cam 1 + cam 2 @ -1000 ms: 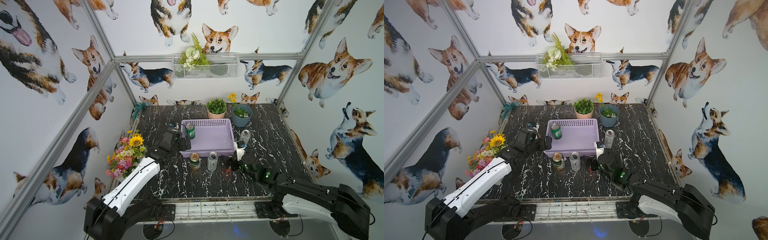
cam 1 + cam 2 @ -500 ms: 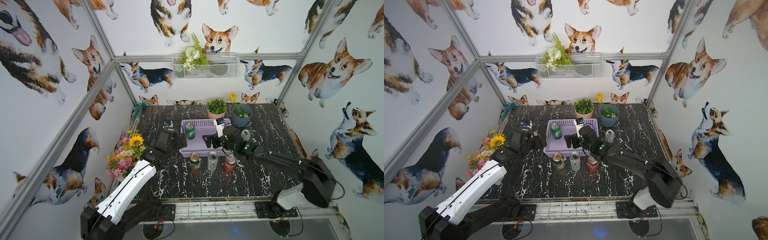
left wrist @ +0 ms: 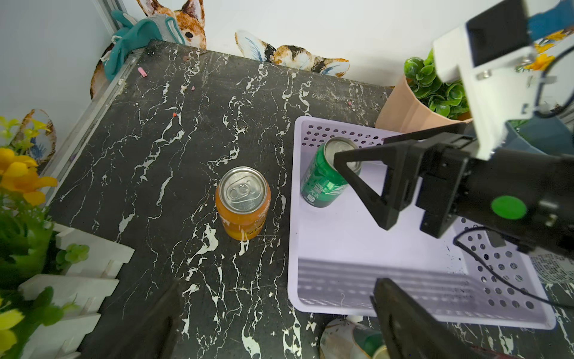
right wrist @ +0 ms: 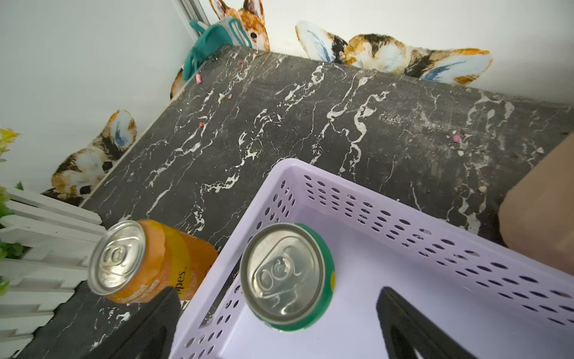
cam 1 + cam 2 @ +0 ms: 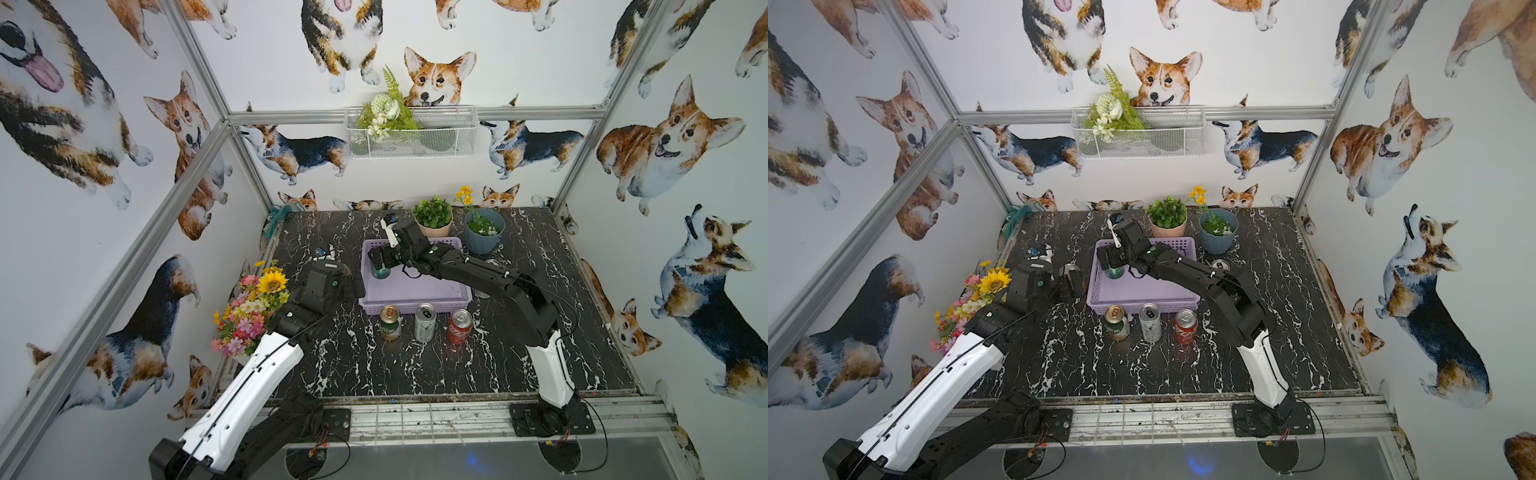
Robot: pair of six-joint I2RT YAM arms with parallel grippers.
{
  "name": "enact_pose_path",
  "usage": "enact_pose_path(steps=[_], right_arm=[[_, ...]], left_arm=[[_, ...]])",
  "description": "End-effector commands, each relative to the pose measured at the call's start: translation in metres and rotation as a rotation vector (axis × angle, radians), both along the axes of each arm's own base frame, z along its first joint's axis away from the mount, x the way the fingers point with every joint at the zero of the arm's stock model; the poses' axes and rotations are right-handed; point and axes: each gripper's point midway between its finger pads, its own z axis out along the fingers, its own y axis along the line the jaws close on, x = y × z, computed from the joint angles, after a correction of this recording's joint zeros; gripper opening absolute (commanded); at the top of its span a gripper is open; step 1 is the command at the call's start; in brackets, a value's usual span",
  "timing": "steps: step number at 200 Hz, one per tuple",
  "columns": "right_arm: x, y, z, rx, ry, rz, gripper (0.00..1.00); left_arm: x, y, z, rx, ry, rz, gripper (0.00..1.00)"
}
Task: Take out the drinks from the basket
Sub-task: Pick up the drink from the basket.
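The right arm stretches far forward and across toward the left, elbow raised and forearm sloping gently down. The right hand [image 5: 380, 262] points downward with its jaws spread wide. The left arm reaches forward and higher, and the left hand [image 5: 1072, 282] is empty, jaws just as wide apart.

Glossy metal green can [image 4: 287, 273]; matt perforated plastic basket [image 4: 403, 223]; marble-look tabletop [image 4: 279, 124]

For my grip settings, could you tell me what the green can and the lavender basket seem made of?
The green can: probably aluminium, glossy printed wall, silvery lid with pull tab. The lavender basket: likely moulded plastic, matte, perforated walls.
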Motion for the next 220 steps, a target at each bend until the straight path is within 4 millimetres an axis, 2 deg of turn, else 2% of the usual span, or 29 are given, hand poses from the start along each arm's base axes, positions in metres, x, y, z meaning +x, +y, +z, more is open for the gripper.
enact_pose_path(steps=[1,55,80,144,179,186,203,220], right_arm=[[0.002,0.004,-0.016,-0.049,0.027,0.019,0.98],[0.019,0.014,-0.032,-0.072,0.005,0.017,0.87],[0.021,0.02,-0.033,-0.056,-0.003,0.031,0.84],[0.025,0.021,-0.052,-0.076,-0.008,0.033,0.8],[0.021,0.024,-0.037,-0.016,-0.057,0.054,0.64],[0.021,0.024,-0.032,-0.007,-0.067,0.056,0.56],[0.021,0.023,-0.016,0.011,-0.099,0.055,0.46],[0.019,0.021,0.007,0.032,-0.134,0.056,0.4]], left_arm=[[0.001,0.0,-0.003,0.002,0.01,-0.004,1.0],[0.0,0.0,-0.007,-0.003,0.016,-0.007,1.0],[0.0,0.001,-0.009,0.0,0.02,-0.005,1.0],[0.001,-0.001,-0.012,-0.009,0.027,-0.009,1.0],[0.001,-0.001,-0.012,-0.006,0.029,-0.011,1.0],[0.001,-0.001,-0.012,-0.006,0.029,-0.011,1.0],[0.001,0.0,-0.014,-0.002,0.033,-0.009,1.0],[0.001,-0.001,-0.015,-0.007,0.033,-0.01,1.0]])
